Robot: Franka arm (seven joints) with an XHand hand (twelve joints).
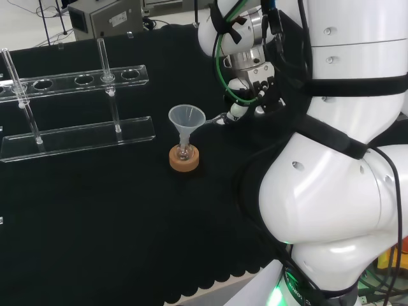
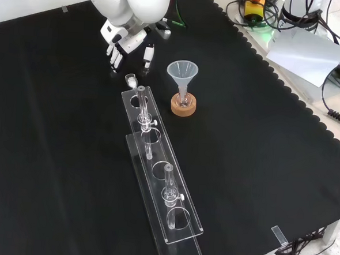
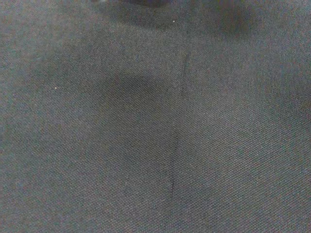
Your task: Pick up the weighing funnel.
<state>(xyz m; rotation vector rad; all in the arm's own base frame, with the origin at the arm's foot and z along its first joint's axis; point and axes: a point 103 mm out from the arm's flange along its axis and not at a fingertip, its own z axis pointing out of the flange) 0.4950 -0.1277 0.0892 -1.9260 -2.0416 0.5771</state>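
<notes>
The weighing funnel [image 2: 131, 79], a small clear piece, lies on the black cloth just past the top end of the clear rack; in the head view the weighing funnel [image 1: 217, 118] shows faintly between the big funnel's rim and the hand. The hand [image 2: 124, 41] hovers just above it in the front view, its fingers [image 2: 113, 57] pointing down at the cloth and its thumb [image 2: 146, 55] apart from them, with nothing between. In the head view the hand [image 1: 247, 92] hangs to the right of the big funnel. The wrist view looks onto bare black cloth at close range.
The big funnel [image 2: 182, 73] stands in a small flask on a cork ring [image 2: 183, 106], right of the weighing funnel in the front view. A long clear rack [image 2: 155, 178] holds upright test tubes [image 2: 141, 105]. The cloth's scalloped edge [image 2: 310, 107] runs along the right.
</notes>
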